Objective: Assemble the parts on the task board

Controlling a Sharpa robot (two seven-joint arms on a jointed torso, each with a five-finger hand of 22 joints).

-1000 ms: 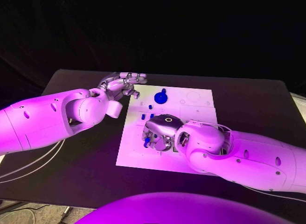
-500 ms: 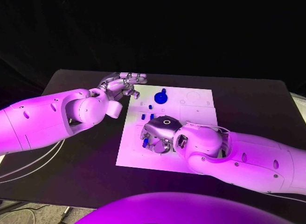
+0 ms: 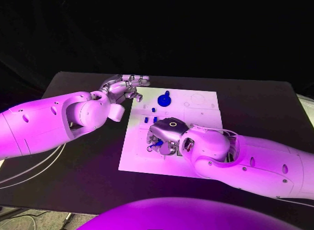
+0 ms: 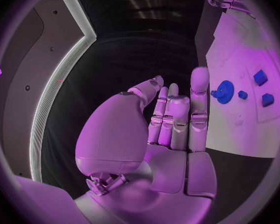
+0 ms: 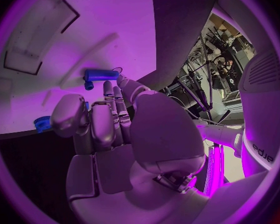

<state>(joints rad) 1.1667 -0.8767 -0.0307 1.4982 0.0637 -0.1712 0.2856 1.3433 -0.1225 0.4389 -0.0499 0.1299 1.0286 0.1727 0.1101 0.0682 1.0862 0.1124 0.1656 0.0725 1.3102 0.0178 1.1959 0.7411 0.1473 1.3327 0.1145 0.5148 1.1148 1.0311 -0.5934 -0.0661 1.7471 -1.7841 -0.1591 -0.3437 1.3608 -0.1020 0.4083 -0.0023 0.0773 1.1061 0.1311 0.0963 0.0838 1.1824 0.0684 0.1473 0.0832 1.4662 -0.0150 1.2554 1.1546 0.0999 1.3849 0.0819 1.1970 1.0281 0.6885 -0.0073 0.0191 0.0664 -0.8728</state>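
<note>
Blue peg touching right hand fingertips, wrist and head views

Dim room, bright glare on arms, wrist views bend at edges

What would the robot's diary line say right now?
left hand: open, at board edge | right hand: over board, touching blue peg | gear: untouched
</note>
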